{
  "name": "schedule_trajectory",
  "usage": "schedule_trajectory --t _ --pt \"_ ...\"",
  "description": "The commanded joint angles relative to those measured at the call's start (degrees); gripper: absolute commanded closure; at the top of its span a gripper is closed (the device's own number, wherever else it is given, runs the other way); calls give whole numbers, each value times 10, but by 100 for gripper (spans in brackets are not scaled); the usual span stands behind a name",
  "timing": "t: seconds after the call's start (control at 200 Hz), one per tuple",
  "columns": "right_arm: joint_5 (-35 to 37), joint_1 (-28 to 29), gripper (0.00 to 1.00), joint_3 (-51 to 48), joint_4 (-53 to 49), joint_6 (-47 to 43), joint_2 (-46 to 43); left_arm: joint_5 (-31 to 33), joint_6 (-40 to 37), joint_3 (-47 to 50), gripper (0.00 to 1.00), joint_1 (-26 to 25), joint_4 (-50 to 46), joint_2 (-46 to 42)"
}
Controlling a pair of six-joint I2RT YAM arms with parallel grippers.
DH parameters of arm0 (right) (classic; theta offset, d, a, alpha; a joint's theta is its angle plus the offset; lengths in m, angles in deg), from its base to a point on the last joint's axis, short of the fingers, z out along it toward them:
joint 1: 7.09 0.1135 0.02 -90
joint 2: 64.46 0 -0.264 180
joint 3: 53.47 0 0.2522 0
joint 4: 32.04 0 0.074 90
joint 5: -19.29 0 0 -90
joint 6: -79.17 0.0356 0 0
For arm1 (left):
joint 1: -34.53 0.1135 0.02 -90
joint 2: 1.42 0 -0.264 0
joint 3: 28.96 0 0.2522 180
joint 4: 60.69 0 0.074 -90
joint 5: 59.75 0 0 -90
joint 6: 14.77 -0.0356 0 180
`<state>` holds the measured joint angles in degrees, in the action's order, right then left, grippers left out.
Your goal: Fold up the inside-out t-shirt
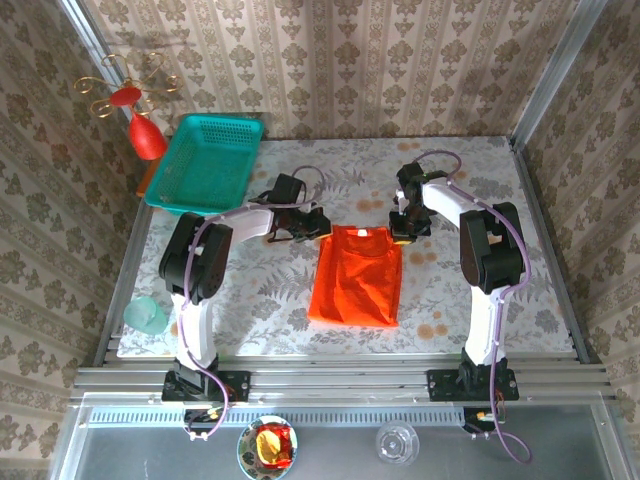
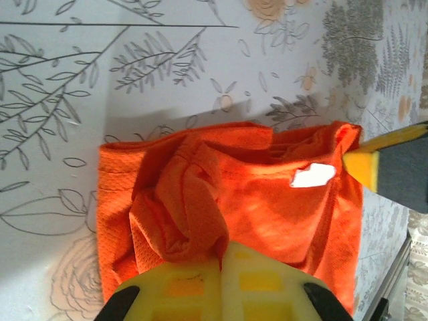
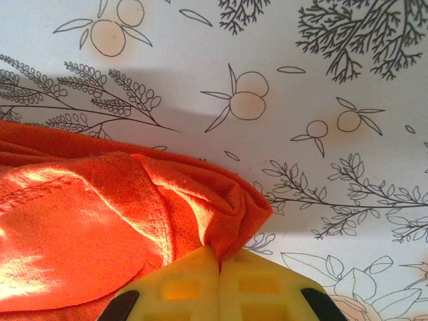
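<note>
The inside-out t-shirt (image 1: 357, 276), bright orange-red, lies as a narrow folded panel in the middle of the table, collar end toward the back. My left gripper (image 1: 320, 227) is shut on the shirt's far left corner; in the left wrist view the fabric (image 2: 221, 200) bunches into the closed yellow jaws (image 2: 226, 253), and a white label (image 2: 312, 176) shows near the collar. My right gripper (image 1: 403, 230) is shut on the far right corner, where the cloth (image 3: 100, 221) gathers into a pinched fold at the jaws (image 3: 219, 257).
A teal basket (image 1: 205, 161) stands at the back left, with a red glossy ornament with gold wire curls (image 1: 140, 120) on the wall beside it. A pale green cup (image 1: 148, 315) sits at the left front edge. The floral tablecloth (image 1: 470, 300) surrounds the shirt.
</note>
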<state>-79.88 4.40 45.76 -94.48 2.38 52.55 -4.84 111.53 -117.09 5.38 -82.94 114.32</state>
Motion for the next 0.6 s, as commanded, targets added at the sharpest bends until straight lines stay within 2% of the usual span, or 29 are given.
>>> schedule_trajectory --t 0.0,0.15,0.31,0.595 --pt "9 -2 99 10 -27 -10 -15 19 -4 -4 90 4 -3 16" --pt "10 -2 99 10 -28 -12 -15 43 -30 -13 82 2 -25 5" --pt "9 -2 99 10 -27 -11 -12 106 -78 -33 75 1 -73 -22" --pt "11 -2 99 11 -28 -13 -12 181 -152 -100 64 -14 -165 -2"
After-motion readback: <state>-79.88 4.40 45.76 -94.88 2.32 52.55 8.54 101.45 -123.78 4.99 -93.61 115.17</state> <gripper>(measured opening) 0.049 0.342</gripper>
